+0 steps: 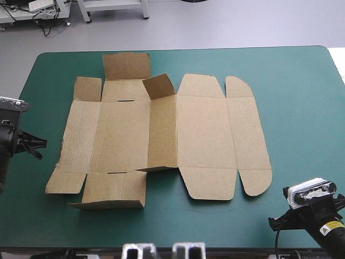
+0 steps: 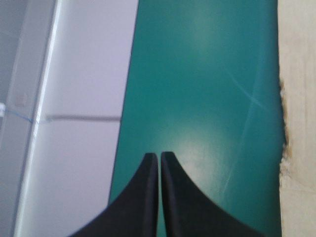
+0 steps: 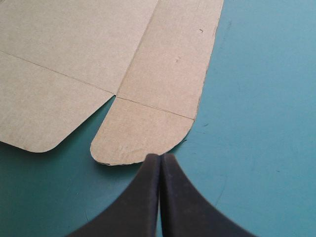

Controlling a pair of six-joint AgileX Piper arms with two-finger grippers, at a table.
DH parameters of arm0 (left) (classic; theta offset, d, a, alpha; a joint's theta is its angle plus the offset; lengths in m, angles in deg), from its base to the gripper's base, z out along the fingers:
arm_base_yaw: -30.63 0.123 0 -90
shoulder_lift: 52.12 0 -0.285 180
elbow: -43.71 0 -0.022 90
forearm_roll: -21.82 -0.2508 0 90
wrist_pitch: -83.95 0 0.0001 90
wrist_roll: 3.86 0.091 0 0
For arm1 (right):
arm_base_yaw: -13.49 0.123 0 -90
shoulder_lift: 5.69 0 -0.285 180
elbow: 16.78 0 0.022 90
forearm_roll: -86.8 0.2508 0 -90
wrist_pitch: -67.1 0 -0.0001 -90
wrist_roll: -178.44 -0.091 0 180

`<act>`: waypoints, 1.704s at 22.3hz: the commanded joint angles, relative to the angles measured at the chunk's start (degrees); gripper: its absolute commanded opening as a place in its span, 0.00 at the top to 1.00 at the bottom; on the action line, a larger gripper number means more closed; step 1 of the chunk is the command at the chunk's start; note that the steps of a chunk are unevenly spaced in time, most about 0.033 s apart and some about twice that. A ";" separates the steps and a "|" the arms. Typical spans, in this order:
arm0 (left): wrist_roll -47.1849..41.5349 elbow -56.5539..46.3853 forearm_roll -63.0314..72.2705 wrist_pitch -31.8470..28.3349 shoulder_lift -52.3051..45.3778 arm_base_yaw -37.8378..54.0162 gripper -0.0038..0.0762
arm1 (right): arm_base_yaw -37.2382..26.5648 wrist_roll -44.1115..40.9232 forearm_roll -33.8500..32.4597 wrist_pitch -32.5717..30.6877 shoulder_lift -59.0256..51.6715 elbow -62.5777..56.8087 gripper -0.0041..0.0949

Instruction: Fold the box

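Observation:
The brown box [image 1: 161, 135] lies as a cut sheet mostly flat in the middle of the table, with a few small flaps at its far left part raised. My left gripper [image 1: 36, 147] is moving, shut, near the table's left edge, apart from the sheet. In the left wrist view its fingers [image 2: 159, 157] meet over bare teal-green cover, and the box's ragged left edge [image 2: 298, 98] runs beside them. My right gripper [image 1: 276, 221] rests shut at the front right corner. In the right wrist view its tips [image 3: 160, 157] point at the box's rounded corner flap [image 3: 140, 133], just short of it.
The teal-green cover [image 1: 291, 86] is bare to the right of the sheet and along the front edge. The table's left edge [image 2: 123, 98] lies close to my left gripper, with pale floor beyond it.

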 commanded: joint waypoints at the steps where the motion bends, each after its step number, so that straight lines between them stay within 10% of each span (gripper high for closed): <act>1: 6.35 1.74 12.89 -4.32 3.37 10.76 0.93 | 0.12 0.33 0.22 3.67 0.64 1.27 0.97; 9: 31.25 2.59 62.81 5.72 18.01 33.27 0.94 | 0.12 0.33 -0.52 3.09 0.64 1.18 0.97; 16: 33.86 2.73 64.64 9.56 20.67 33.74 0.93 | 0.12 0.33 -0.52 2.98 0.64 1.18 0.97; 26: 39.34 2.73 71.07 17.43 26.28 33.74 0.48 | 0.12 0.33 -0.90 1.22 0.64 1.18 0.97; 38: 47.67 2.73 71.57 19.24 37.53 28.13 0.49 | 0.12 0.07 -0.90 1.22 0.64 1.18 0.97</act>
